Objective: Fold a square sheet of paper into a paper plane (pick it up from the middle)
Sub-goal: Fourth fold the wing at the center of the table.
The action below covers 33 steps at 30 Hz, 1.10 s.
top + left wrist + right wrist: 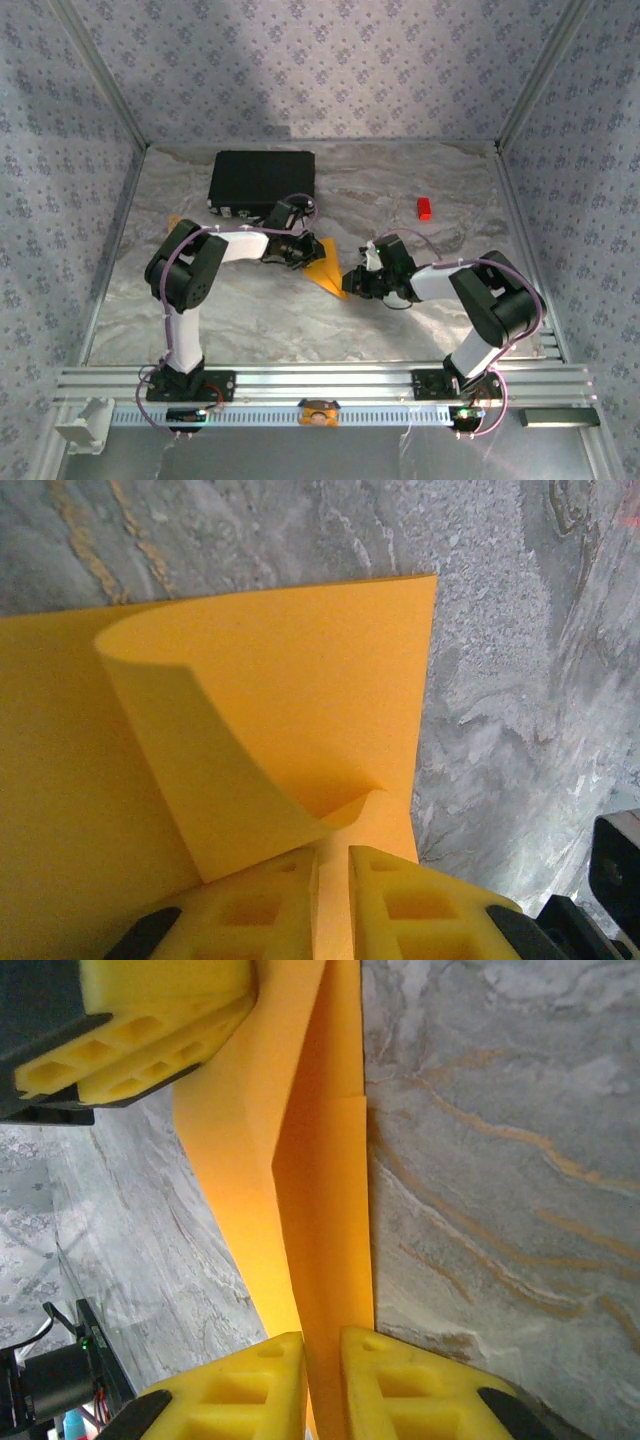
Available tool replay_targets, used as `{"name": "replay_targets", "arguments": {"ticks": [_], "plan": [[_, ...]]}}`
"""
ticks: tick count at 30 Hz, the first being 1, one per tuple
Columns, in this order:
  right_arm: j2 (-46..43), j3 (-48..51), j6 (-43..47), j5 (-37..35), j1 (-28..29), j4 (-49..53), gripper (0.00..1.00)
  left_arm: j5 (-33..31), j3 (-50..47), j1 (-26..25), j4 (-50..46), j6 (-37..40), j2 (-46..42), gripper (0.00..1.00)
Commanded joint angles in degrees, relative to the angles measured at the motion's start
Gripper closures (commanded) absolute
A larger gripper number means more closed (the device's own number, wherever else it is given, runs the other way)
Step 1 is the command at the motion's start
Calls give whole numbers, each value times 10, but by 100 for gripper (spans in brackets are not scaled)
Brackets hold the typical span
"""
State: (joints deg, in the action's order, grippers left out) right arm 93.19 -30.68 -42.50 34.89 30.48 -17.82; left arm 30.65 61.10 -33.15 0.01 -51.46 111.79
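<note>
Left fingers (283, 876) cut off below, orange paper (300, 680) between.

black case (262, 180): upper centre-left, lying flat (near the back wall) | small red block (424, 208): right of centre, well apart from case | grey marbled table (250, 320): under both

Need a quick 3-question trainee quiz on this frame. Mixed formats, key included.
1. True or false: the red block lies on the table, apart from the orange paper.
2. Multiple choice: what does the left hand have between its fingers? A the red block; B the orange paper; C nothing.
3. Fill in: the orange paper is between the fingers of ____ hands.

Key: 1 true. 2 B. 3 two; the right hand has it between its fingers as well.
</note>
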Motion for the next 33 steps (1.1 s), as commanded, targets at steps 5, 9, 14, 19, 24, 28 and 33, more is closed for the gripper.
{"name": "replay_targets", "arguments": {"ticks": [5,9,14,19,24,28,33], "plan": [[4,32,2,-7,11,99,91,-5,-2,-4,-27,12,14,84],[16,30,3,-2,12,98,95,-6,-3,-4,-27,11,15,84],[15,26,0,-1,13,109,90,-9,-2,-4,-31,11,15,84],[-2,25,3,-8,15,131,87,-10,-2,-4,-32,11,14,84],[-5,27,6,-20,15,145,89,-9,-1,-4,-33,12,15,84],[-3,30,4,-20,17,145,92,-10,-3,-3,-33,12,14,85],[-7,34,1,-23,23,151,87,-12,-4,-3,-34,11,13,85]]}}
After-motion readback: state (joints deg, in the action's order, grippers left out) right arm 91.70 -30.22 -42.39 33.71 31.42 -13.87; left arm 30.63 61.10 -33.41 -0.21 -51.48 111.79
